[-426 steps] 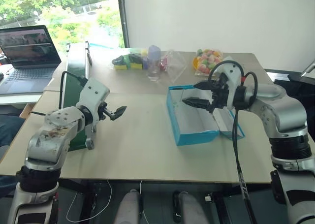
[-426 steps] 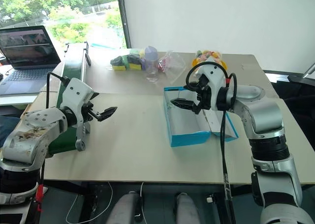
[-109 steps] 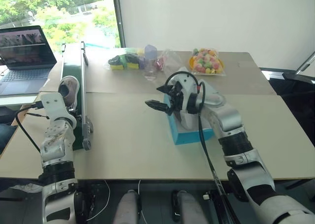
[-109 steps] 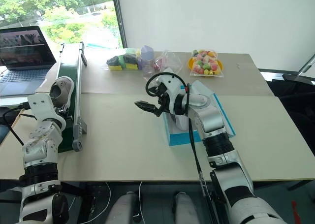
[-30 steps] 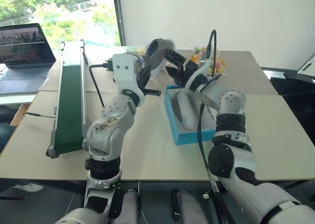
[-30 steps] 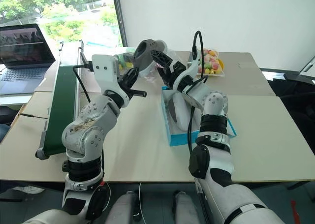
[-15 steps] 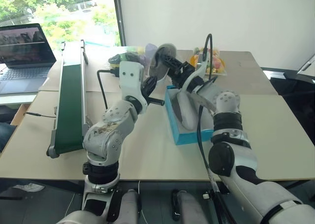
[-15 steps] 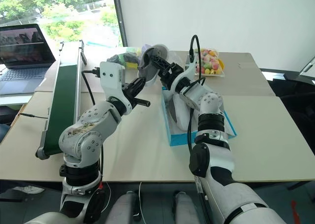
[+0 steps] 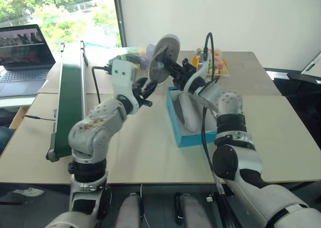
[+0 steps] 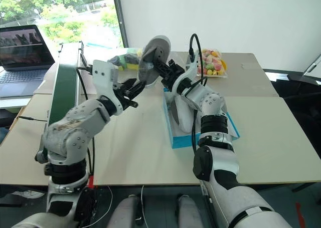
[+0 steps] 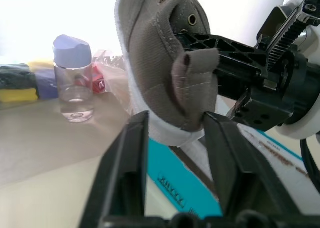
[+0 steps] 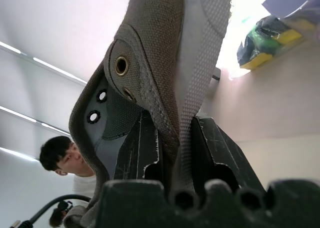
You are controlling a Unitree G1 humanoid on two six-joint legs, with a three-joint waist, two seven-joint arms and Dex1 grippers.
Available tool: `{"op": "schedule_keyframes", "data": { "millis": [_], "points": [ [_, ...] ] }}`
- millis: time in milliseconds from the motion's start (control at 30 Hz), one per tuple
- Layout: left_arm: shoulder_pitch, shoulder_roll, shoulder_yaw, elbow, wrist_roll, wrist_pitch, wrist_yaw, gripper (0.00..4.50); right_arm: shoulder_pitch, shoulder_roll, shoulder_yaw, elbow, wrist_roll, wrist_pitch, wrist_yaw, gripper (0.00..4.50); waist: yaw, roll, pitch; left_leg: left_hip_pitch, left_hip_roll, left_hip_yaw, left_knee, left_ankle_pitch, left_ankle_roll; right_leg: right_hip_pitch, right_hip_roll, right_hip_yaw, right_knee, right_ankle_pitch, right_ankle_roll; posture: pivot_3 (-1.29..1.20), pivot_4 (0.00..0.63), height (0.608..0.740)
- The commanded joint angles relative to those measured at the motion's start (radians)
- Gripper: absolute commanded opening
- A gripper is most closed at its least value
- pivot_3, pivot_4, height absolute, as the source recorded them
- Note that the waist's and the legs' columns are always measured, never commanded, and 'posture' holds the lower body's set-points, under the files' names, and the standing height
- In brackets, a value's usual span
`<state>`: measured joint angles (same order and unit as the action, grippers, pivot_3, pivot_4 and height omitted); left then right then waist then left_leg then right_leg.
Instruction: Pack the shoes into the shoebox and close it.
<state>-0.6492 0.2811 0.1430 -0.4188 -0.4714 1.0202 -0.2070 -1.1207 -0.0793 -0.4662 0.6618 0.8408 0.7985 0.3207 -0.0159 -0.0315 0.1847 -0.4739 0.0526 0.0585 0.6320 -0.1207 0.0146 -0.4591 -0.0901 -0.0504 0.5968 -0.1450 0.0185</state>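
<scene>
A grey shoe with a pale sole hangs in the air above the far left corner of the turquoise shoebox. My right gripper is shut on its side wall; the right wrist view has the fabric clamped between the two fingers. My left gripper stands open just left of the shoe, its fingers spread on either side of the heel without pressing it. The other shoe lies inside the open box.
A green conveyor runs along the table's left side, with a laptop beyond it. At the far edge stand a clear bottle, sponges and a bag of sweets. A person is in the background.
My left gripper has opened, let go of the shoe and drawn back to the left. My right gripper has closed on the shoe, which now tilts toe-up.
</scene>
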Motion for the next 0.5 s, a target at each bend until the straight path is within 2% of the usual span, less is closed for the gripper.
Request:
{"op": "schedule_keyframes", "data": {
  "millis": [33, 133, 200, 500],
  "points": [
    [-0.018, 0.074, 0.061, -0.012, -0.058, 0.024, -0.071, 2.28, -0.018, -0.039, 0.001, -0.086, 0.001, -0.022, 0.017, 0.35, 0.003, 0.0, 0.0, 0.0, 0.0, 0.0, 0.0, 0.0, 0.0, 0.0, 0.0, 0.0, 0.0, 0.0, 0.0, 0.0, 0.15, 0.739],
    [-0.004, 0.158, 0.058, -0.01, -0.081, 0.031, -0.142, 2.28, -0.013, -0.082, 0.042, -0.142, -0.031, -0.008, 0.024, 0.35, 0.004, 0.0, 0.0, -0.001, 0.0, 0.0, 0.0, -0.001, -0.001, 0.0, -0.001, 0.0, -0.001, 0.0, 0.0, 0.0, 0.15, 0.739],
    [0.011, 0.179, 0.05, -0.011, -0.091, 0.03, -0.16, 2.28, -0.004, -0.122, 0.083, -0.179, -0.067, 0.004, 0.029, 0.35, 0.004, 0.0, 0.0, -0.001, -0.001, 0.0, 0.0, -0.003, -0.004, 0.0, -0.001, 0.0, -0.001, 0.0, 0.0, 0.0, 0.15, 0.739],
    [0.077, 0.159, -0.018, -0.039, -0.076, -0.004, -0.145, 2.28, 0.115, -0.374, 0.357, -0.324, -0.315, 0.081, 0.077, 0.35, 0.005, 0.0, 0.0, 0.0, -0.001, 0.001, 0.0, -0.004, -0.006, 0.0, -0.001, 0.0, -0.001, -0.002, -0.003, 0.0, 0.15, 0.739]
  ]
}}
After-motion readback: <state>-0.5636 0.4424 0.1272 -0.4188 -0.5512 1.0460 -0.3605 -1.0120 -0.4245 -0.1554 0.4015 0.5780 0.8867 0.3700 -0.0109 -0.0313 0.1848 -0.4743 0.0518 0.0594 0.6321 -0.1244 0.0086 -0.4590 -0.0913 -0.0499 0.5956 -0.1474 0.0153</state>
